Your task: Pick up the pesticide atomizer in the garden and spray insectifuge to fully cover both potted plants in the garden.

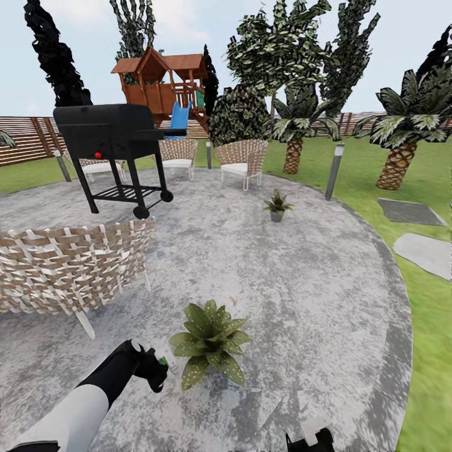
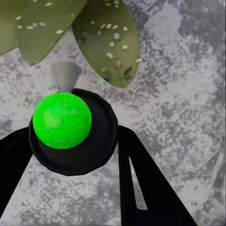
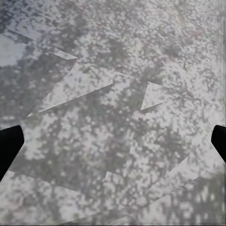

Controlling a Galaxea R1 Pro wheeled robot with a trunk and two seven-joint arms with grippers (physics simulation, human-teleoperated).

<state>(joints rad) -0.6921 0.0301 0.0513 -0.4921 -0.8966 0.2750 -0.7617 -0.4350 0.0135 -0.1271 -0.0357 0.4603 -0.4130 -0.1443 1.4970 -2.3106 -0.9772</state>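
Pesticide atomizer [image 2: 70, 129]: clamped in left pincer [image 1: 154, 370], nozzle aimed at near potted plant [image 1: 210, 339] just beside it. Insectifuge [image 2: 113, 35]: pale specks on its leaves. Step judged: spraying first plant, coverage partial. Right pincer [image 3: 113, 141]: spread wide, empty, over stone patio [image 1: 301, 295]. Far potted plant [image 1: 277, 204]: well apart, past the patio's middle; next calls for carrying the atomizer there.

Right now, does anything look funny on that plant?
Yes. The near potted plant has pale specks scattered over its leaves, beside the atomizer held in the left gripper. The far potted plant looks plain green from here.
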